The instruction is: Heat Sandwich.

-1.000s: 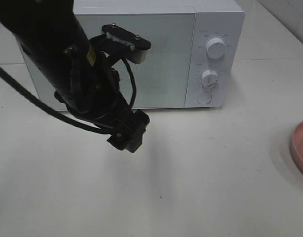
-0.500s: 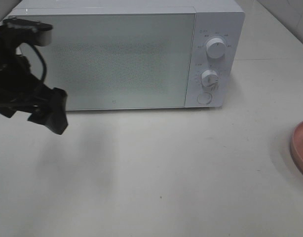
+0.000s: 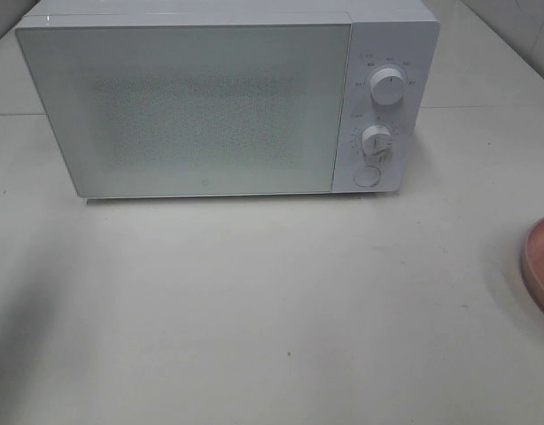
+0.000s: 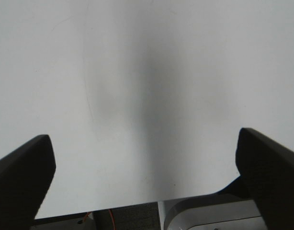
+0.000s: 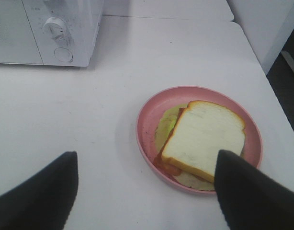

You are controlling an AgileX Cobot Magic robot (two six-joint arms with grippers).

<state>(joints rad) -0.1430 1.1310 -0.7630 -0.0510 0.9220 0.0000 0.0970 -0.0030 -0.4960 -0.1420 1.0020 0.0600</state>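
A pale table (image 3: 281, 310) carried everything. A white microwave (image 3: 201, 106) stood on it toward the back, door closed and dials on the right. A pink plate (image 5: 152, 120) sat directly on the table well to the microwave's right, only its edge showing in the high view.

White-bread sandwich (image 5: 203, 138) with yellow-green filling, flat on pink plate (image 5: 149, 115).

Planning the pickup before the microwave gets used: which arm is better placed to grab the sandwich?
Right. Its open gripper hangs over the sandwich on the pink plate, near the microwave. The left gripper, also open, faces only bare table.
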